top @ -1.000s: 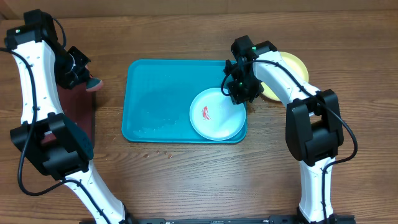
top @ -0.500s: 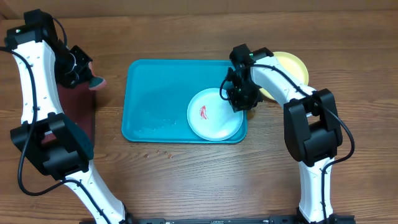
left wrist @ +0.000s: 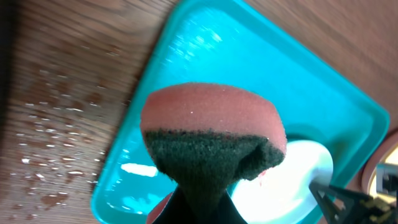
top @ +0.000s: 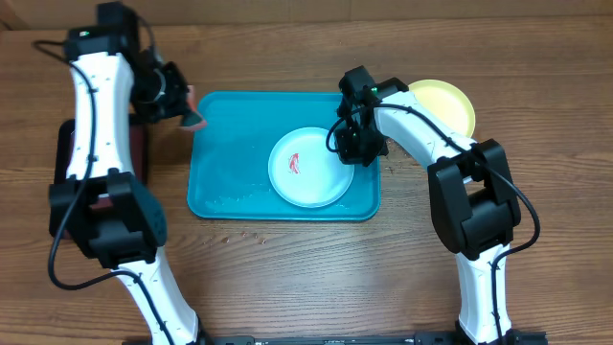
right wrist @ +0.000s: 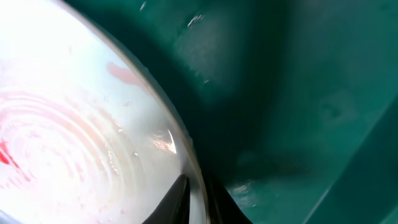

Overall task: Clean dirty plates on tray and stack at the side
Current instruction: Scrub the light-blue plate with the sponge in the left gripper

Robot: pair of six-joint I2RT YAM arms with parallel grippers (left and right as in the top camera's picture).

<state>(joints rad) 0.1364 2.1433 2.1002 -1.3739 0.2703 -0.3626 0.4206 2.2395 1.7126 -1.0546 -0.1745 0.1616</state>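
Observation:
A white plate (top: 308, 167) with a red smear lies in the teal tray (top: 230, 144). My right gripper (top: 351, 144) is shut on the plate's right rim; the right wrist view shows the white plate (right wrist: 74, 137) with its rim pinched between my fingers (right wrist: 198, 198) over the tray floor (right wrist: 298, 93). My left gripper (top: 182, 101) is shut on a pink-and-dark sponge (left wrist: 211, 140) above the tray's left edge (left wrist: 180, 50). A yellow-green plate (top: 445, 103) lies on the table right of the tray. The pale blue plate is out of view.
A dark maroon tray (top: 67, 153) lies at the far left, mostly under my left arm. Water drops wet the wood (left wrist: 50, 137) left of the teal tray. Small crumbs lie on the table below the tray (top: 254, 233).
My right gripper has dragged the white plate leftward toward the tray's middle. My left arm has swung right, bringing the sponge from over the maroon tray to the teal tray's left edge.

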